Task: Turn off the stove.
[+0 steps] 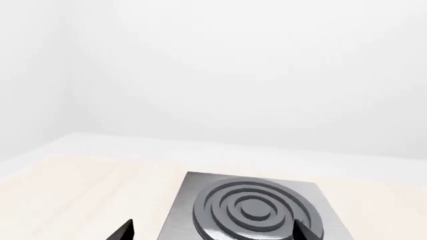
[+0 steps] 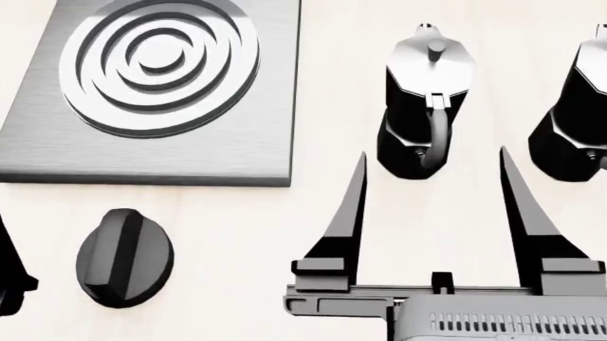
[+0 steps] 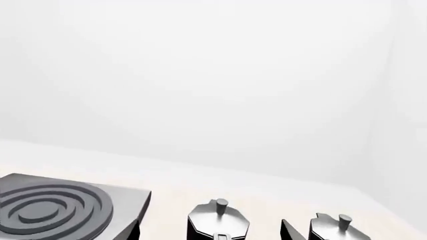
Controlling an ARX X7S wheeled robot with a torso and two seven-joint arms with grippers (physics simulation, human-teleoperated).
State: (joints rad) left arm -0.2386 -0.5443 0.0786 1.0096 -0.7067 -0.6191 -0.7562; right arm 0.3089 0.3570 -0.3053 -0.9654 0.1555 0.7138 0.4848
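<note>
The stove (image 2: 242, 106) is a square brushed-grey plate with a ringed round burner, at the far left of the head view. Its black ridged knob (image 2: 124, 257) sits on the counter just in front of it, with the ridge nearly upright. My left gripper (image 1: 213, 232) is open, and the stove (image 1: 253, 210) lies between and beyond its tips. In the head view only one of its fingers (image 2: 10, 280) shows, left of the knob and apart from it. My right gripper (image 2: 433, 153) is open, with nothing held, in front of a moka pot.
Two black-and-silver moka pots stand right of the stove, one (image 2: 422, 106) in line with my right gripper's gap and the other (image 2: 578, 114) at the right edge. Both moka pots (image 3: 219, 220) (image 3: 337, 227) show in the right wrist view. A pale wooden counter (image 2: 237, 234) meets a white wall behind.
</note>
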